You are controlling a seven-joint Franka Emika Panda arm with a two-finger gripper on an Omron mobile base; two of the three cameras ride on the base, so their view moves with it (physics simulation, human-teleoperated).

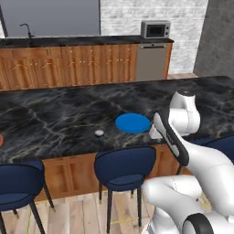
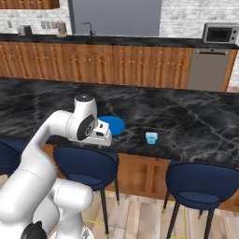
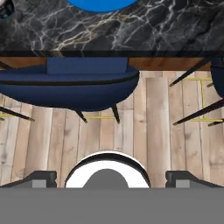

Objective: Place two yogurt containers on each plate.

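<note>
The blue plate [image 1: 133,123] lay bare, two yogurt cups [image 1: 99,133] sat on the worktop [image 1: 59,119], and the gripper [image 3: 110,178] stood open and empty.

Blue plate [image 3: 101,4] cut by top edge; arm [image 2: 86,123] hides part.

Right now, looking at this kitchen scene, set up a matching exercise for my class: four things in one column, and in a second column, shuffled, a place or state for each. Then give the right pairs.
Things
1. blue plate
2. yogurt cup
3. microwave
4. gripper

Places or states
A. on the back counter, by the brick wall
B. open, holding nothing, pointing down at the wooden floor
C. flat on the dark marble island, nothing on it
D. standing alone on the island, apart from the plate

Pairs: 1-C, 2-D, 3-A, 4-B
</note>
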